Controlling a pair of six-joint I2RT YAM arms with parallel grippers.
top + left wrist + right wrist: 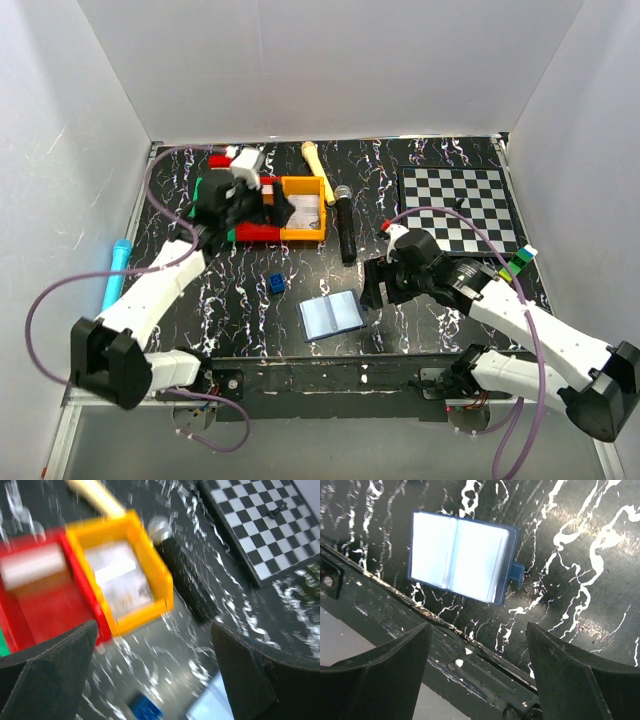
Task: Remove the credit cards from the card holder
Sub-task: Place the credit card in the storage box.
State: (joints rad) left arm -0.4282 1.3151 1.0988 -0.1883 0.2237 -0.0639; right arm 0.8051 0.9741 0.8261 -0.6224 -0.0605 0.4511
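Observation:
The card holder [331, 317] lies open and flat near the table's front edge, its pale blue-grey inner faces up and a navy tab on its right side [460, 555]. I cannot tell whether its pockets hold anything. A pale whitish credit card [117, 582] lies inside the orange bin [150, 555]. My left gripper [155, 670] hangs open and empty above the red and orange bins [303, 208], blurred by motion. My right gripper [477, 665] is open and empty, hovering just right of the card holder above the table's front edge [375, 285].
A red bin [250, 235] adjoins the orange one. A black microphone [344, 225] lies right of the bins, a cream stick [313, 160] behind them. A small blue brick [276, 283] sits left of the holder. A chessboard [462, 208] fills the right rear.

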